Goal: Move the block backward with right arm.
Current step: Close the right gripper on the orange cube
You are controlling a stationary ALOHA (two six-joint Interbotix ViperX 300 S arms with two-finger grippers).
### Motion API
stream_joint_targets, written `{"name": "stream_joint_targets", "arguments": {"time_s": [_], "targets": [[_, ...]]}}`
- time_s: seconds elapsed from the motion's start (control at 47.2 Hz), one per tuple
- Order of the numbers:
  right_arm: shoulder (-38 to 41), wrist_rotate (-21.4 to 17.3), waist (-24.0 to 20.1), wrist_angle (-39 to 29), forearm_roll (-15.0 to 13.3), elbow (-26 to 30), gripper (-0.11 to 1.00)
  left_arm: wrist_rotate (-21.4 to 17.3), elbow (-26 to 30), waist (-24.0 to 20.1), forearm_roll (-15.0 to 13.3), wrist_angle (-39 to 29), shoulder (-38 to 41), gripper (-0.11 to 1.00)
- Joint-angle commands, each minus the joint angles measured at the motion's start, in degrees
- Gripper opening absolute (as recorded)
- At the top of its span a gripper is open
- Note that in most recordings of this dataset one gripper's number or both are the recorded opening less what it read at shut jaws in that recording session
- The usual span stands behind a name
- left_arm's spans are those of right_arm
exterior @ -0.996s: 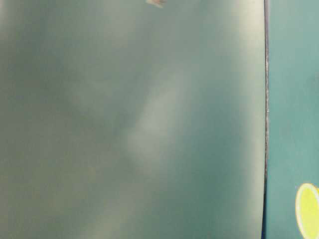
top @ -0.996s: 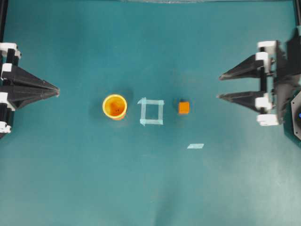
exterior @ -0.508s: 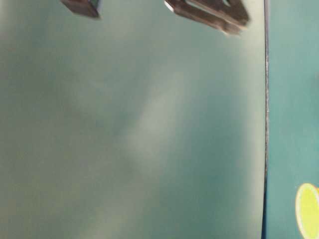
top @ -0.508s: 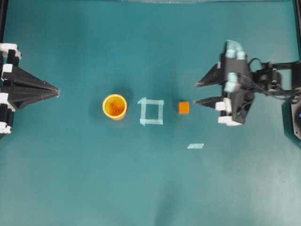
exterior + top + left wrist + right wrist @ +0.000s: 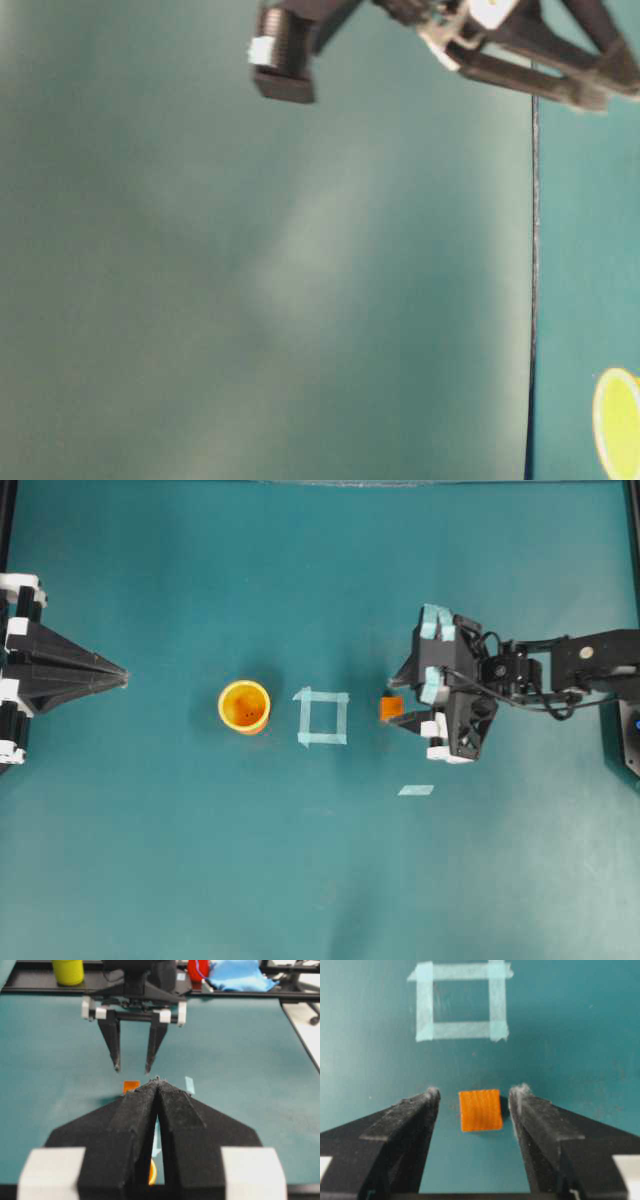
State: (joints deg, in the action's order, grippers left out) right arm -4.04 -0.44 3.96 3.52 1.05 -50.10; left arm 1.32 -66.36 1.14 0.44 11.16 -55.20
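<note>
Straddling the block (image 5: 480, 1110), the right gripper (image 5: 475, 1097) has its two black fingers spread apart, one on either side of the small orange cube, with a narrow gap of teal surface (image 5: 300, 880) showing on both sides, so neither finger touches it. The block sits flat on the surface just beside a square outline of pale tape (image 5: 323, 717), on the side nearer the right arm (image 5: 560, 670). On the far side of that square stands a round orange-yellow cup (image 5: 244, 706), upright and open at the top. A short loose strip of tape (image 5: 416, 790) lies near the right gripper. The left gripper (image 5: 120, 673) rests well apart at the edge of the surface, its fingers pressed together.
</note>
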Motion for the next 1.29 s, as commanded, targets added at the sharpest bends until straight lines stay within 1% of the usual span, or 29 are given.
{"name": "stream_joint_targets", "arguments": {"time_s": [0.0, 0.445, 0.657, 0.763, 0.932, 1.123, 1.271], "targets": [[0.79, -0.09, -0.26, 1.58, 0.18, 0.97, 0.62, 0.09, 1.58, 0.18, 0.09, -0.18, 0.35, 0.01], [6.24, 0.0, -0.09, 4.83, 0.18, 1.32, 0.62, 0.0, 1.58, 0.18, 0.09, -0.62, 0.35, 0.01], [6.59, 0.0, 1.41, 4.83, 0.18, 1.58, 0.61, 0.09, 1.58, 0.18, 0.09, -1.14, 0.35, 0.01], [6.59, 0.0, 2.11, 4.83, 0.18, 1.58, 0.56, 0.09, 1.58, 0.18, 0.09, -1.23, 0.26, 0.01], [6.5, -0.09, 2.2, 4.57, 0.18, 1.58, 0.41, 0.09, 1.67, 0.18, 0.09, -1.23, 0.18, 0.01], [4.57, -0.09, 1.93, 2.29, 0.18, 1.93, 0.4, 0.09, 1.67, 0.18, 0.09, -1.32, 0.18, 0.01], [0.7, -0.09, 1.85, -2.99, 0.18, 3.25, 0.4, 0.0, 1.58, 0.18, 0.09, -1.32, 0.18, 0.01]]}}
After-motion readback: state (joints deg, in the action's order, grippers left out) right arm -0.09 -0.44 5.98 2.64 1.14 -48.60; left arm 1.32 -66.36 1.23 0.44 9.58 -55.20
